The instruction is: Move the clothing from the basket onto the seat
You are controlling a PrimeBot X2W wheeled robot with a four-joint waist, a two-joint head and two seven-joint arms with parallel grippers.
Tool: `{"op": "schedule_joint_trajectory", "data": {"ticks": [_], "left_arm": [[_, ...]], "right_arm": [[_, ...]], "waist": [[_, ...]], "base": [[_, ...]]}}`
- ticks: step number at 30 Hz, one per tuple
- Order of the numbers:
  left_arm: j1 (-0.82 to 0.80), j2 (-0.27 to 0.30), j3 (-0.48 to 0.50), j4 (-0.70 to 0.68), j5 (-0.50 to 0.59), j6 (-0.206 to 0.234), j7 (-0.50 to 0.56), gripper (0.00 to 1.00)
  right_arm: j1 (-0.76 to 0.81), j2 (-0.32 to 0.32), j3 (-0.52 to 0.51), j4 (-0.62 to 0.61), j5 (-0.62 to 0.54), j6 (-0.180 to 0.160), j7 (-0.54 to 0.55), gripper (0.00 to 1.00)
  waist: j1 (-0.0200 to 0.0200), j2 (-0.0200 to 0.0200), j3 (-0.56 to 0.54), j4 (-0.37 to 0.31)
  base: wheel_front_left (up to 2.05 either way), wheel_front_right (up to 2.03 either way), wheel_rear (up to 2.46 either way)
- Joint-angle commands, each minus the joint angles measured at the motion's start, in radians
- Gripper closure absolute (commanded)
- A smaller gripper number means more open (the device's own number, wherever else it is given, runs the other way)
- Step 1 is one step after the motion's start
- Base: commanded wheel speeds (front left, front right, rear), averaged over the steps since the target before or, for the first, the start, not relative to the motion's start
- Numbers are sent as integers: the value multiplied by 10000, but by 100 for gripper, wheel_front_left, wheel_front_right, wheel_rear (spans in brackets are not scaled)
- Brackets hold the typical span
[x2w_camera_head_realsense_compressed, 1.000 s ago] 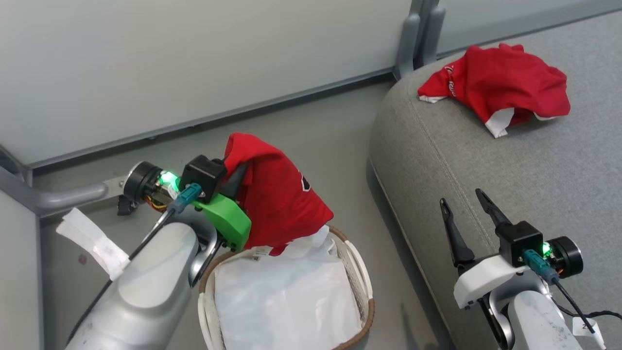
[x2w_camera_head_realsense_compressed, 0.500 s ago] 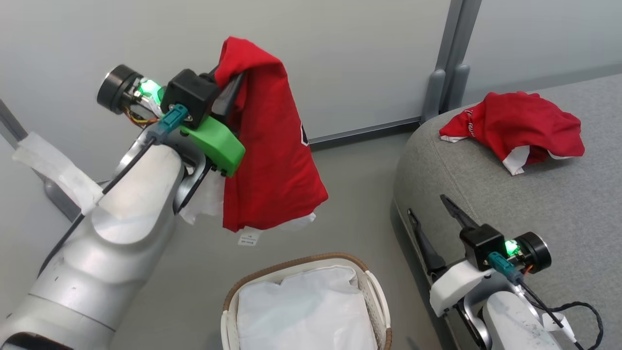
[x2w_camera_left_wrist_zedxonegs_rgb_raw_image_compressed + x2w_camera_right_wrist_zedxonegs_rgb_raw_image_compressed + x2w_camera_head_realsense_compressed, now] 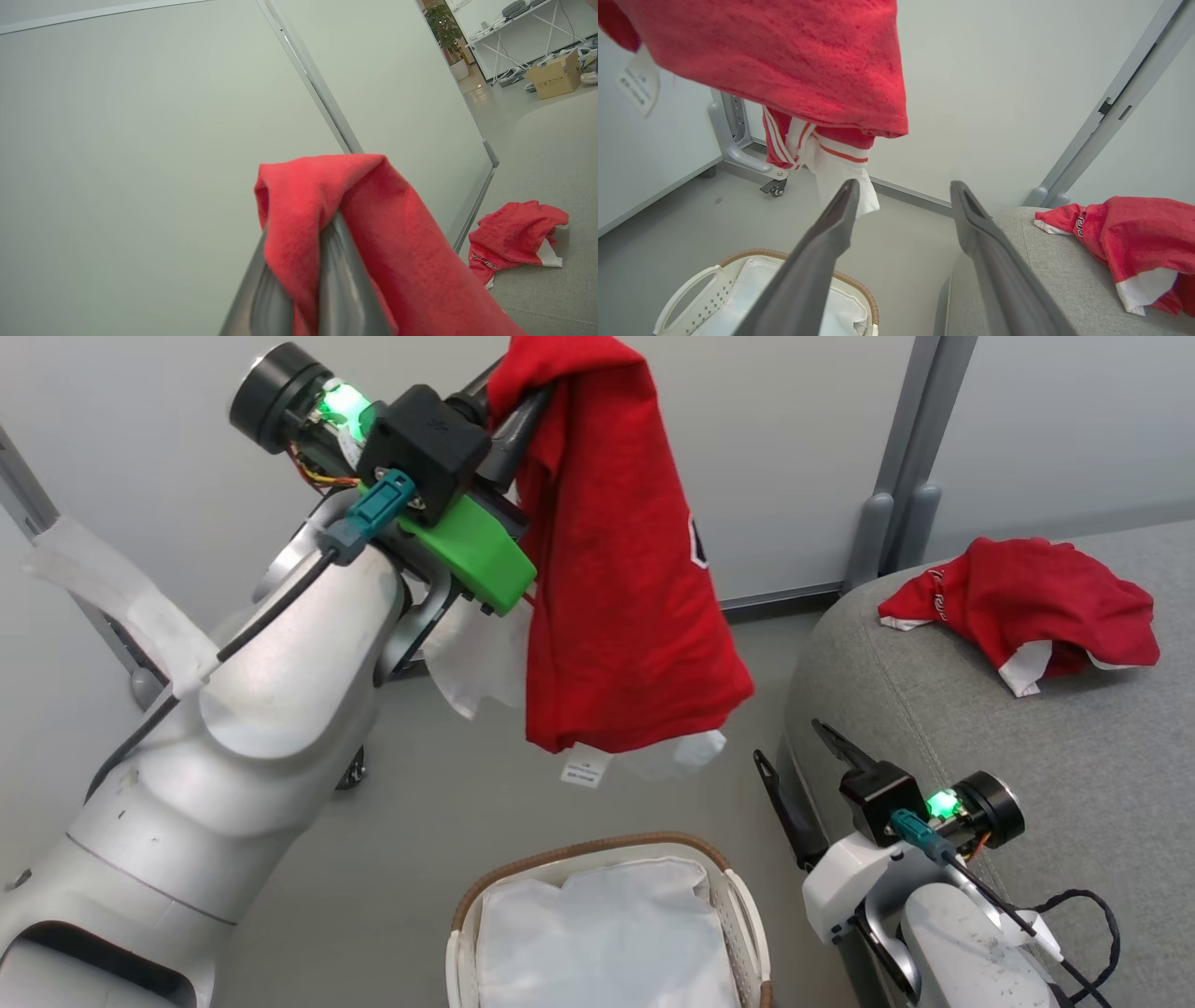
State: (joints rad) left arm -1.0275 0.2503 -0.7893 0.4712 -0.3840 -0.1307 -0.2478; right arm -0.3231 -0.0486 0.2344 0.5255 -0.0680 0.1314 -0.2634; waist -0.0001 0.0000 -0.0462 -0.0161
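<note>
Jersey hem seemingly well above basket rim

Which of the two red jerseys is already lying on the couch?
The crumpled jersey on the grey seat; the other jersey hangs from the left gripper in the air.
</note>
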Motion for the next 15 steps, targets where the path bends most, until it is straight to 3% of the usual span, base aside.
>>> {"op": "schedule_joint_trajectory", "data": {"ticks": [1,9,15], "left_arm": [[-220,-40,-96,-142,-127,3,-44,100],[-300,-128,-601,-962,-391,5,94,100],[47,-71,-746,-1284,-641,5,188,100]], "right_arm": [[-135,-35,-82,157,-133,-14,-20,0],[-494,-31,-435,311,-328,-12,-20,0],[-690,-48,702,-178,43,-14,-20,0]], "waist": [[1,0,-69,100],[1,0,-206,311],[1,0,-251,357]], "base": [[0,0,0],[0,0,0],[0,0,0]]}}
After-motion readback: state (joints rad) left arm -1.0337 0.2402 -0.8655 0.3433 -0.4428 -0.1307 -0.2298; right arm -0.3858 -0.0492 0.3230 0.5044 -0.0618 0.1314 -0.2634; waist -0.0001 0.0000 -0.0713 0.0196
